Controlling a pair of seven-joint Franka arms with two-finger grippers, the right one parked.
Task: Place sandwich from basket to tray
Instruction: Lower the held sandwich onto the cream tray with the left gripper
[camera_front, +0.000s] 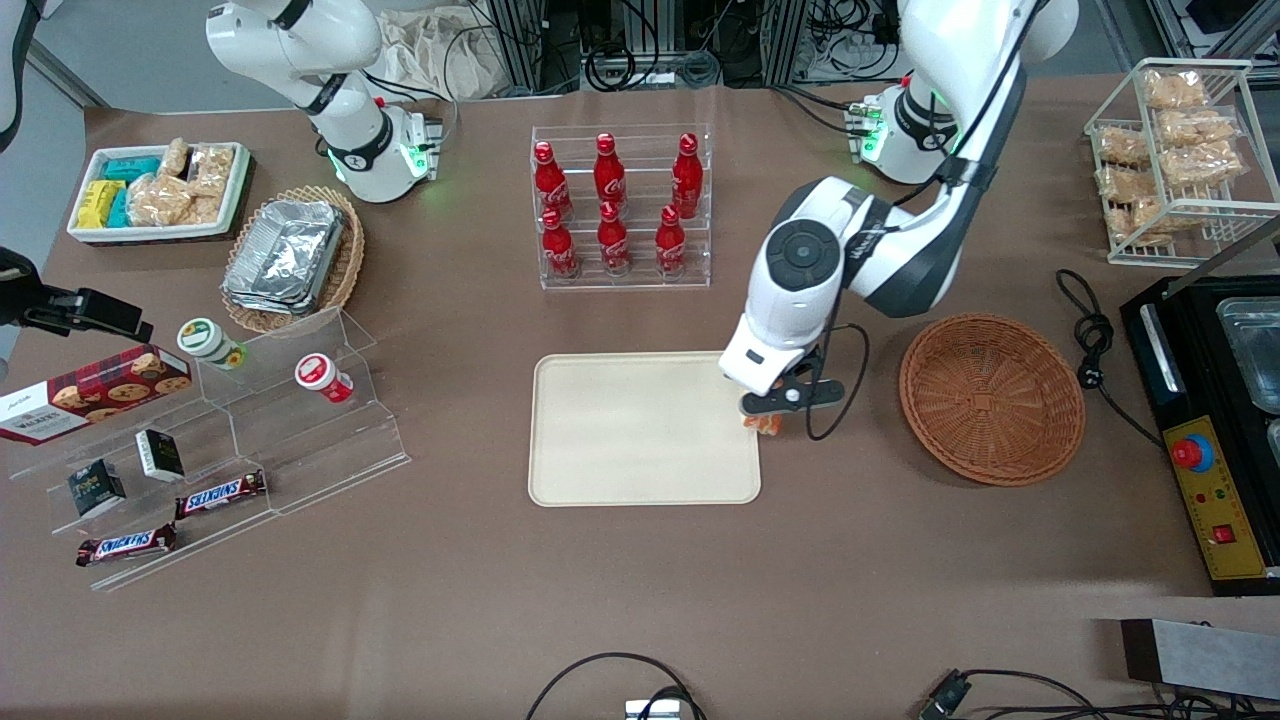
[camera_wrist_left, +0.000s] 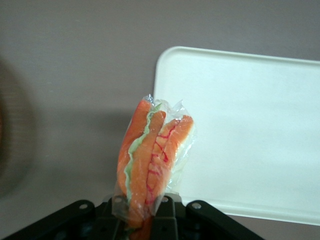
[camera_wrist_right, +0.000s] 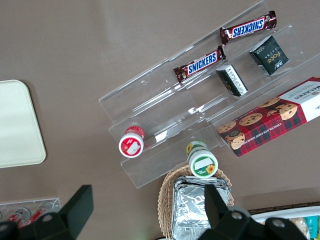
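Observation:
My left gripper hangs above the edge of the cream tray on the side facing the round reddish-brown basket, which holds nothing. It is shut on the sandwich, a clear-wrapped wedge with orange and green filling, held up in the air between the black fingers. In the front view only an orange tip of the sandwich shows beneath the hand. The tray lies beneath and beside the sandwich, with nothing on it.
A clear rack of red cola bottles stands farther from the front camera than the tray. A black appliance and a wire basket of bagged snacks sit toward the working arm's end. An acrylic display, a foil-container basket and a white bin lie toward the parked arm's end.

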